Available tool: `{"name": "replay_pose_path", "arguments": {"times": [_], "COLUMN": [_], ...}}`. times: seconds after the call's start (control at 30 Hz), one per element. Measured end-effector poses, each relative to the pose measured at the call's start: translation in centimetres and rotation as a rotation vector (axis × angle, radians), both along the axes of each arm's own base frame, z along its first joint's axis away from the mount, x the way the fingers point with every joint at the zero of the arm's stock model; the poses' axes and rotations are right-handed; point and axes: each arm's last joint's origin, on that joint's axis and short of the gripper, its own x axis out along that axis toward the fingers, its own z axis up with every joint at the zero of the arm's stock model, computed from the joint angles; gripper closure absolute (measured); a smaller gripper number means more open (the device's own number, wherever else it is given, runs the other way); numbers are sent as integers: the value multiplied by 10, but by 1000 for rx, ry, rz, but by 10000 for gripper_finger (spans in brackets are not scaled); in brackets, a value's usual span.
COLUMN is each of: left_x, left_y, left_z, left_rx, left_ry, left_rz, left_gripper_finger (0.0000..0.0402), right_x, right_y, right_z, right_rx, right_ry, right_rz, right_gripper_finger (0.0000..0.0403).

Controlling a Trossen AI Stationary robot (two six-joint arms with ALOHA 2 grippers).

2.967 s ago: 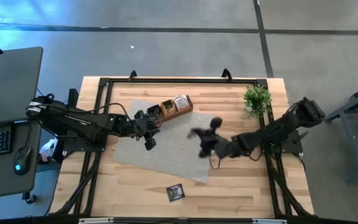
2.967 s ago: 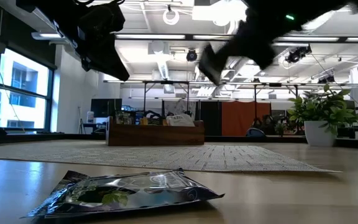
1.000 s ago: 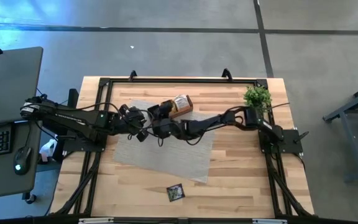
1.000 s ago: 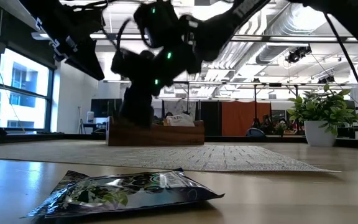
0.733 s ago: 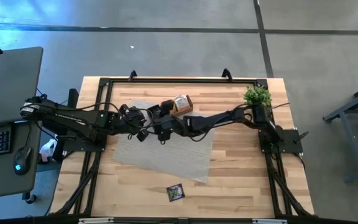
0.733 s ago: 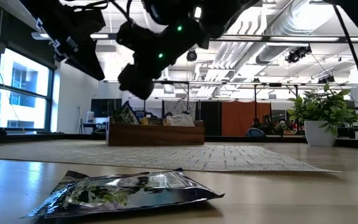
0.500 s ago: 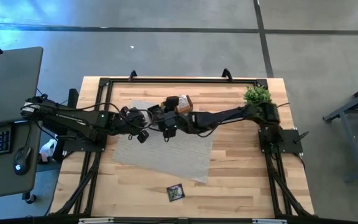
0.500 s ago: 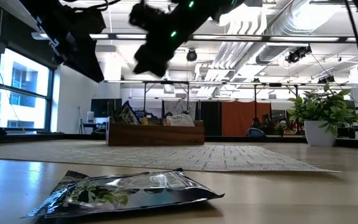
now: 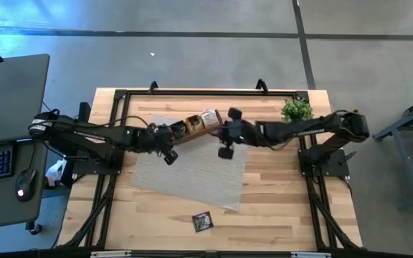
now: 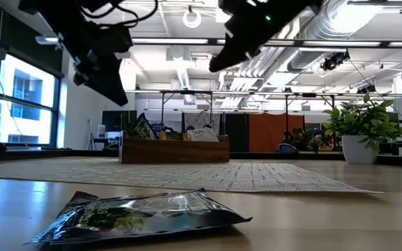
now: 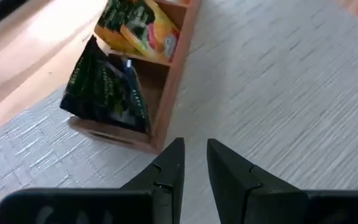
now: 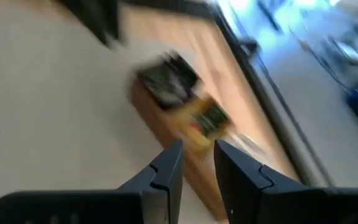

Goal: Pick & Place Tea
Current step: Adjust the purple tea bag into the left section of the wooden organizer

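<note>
A long brown tray (image 9: 196,123) stands on a grey mat (image 9: 192,172) near the far edge. It holds sachets upright: a dark green one (image 11: 104,93) in its end compartment, yellow ones (image 11: 145,28) beside it, and a white one (image 9: 209,117) farther along. One more dark sachet (image 9: 202,221) lies flat on bare wood near the near edge, large in the low view (image 10: 142,216). My left gripper (image 9: 169,158) hovers over the mat just in front of the tray's left end, fingers nearly together (image 11: 194,158). My right gripper (image 9: 224,152) hangs in the air off the tray's right end, slightly open (image 12: 197,155).
A small potted plant (image 9: 297,111) stands at the far right corner, under the right arm's reach. The mat lies askew across the table's middle. Bare wood shows along the near edge and to the right of the mat.
My right gripper was low over the tray's left end, then rose and drew back toward the table's right, past the tray's right end. A dark green sachet now stands in the tray's end compartment. My left gripper shifted slightly toward the tray.
</note>
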Motion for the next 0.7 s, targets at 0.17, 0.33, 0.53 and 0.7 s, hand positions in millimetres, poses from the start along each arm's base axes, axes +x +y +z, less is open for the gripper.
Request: {"name": "replay_pose_path", "arguments": {"times": [0.17, 0.33, 0.53, 0.7], "left_x": [0, 5, 10, 14], "left_y": [32, 45, 45, 49], "left_z": [7, 3, -11, -21], "left_rx": [-23, -64, -76, 3], "left_ry": [-28, -25, 46, 123], "left_rz": [-51, -119, -117, -54], "left_gripper_finger": [335, 335, 334, 323], "right_x": [-19, -27, -29, -29], "right_y": [2, -1, -7, -7], "right_z": [-24, -34, -37, -37], "right_rx": [28, 78, 112, 114], "right_ry": [-310, -386, -362, -365], "right_rz": [183, 289, 235, 242], "right_gripper_finger": [316, 316, 316, 316]}}
